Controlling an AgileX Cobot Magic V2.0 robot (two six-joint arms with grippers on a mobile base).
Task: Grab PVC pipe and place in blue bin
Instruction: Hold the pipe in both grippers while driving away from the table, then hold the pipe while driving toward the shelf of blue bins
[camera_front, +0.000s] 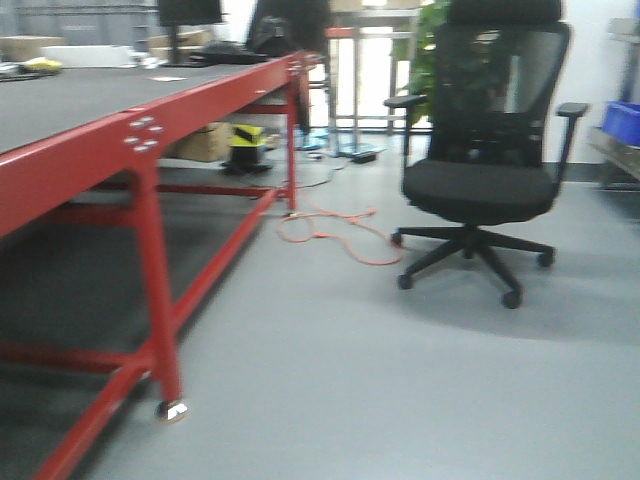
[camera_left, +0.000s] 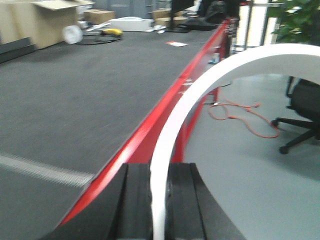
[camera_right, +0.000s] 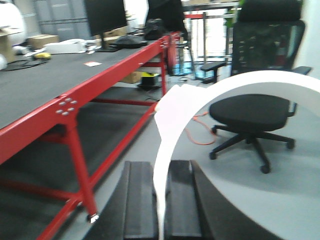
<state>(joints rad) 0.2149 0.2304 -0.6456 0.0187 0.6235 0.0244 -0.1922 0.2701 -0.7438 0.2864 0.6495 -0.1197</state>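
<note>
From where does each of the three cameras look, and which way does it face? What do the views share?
Exterior front: at the robot's front, just above tabletop height, facing along the red-framed table toward the office chair; no robot part shows.
Left wrist: behind the left gripper, facing along the tabletop; its black fingers and a white curved strip show.
Right wrist: behind the right gripper, beside the table, facing the chair; fingers and strip likewise.
Shared: all see table, chair, orange cable.
</note>
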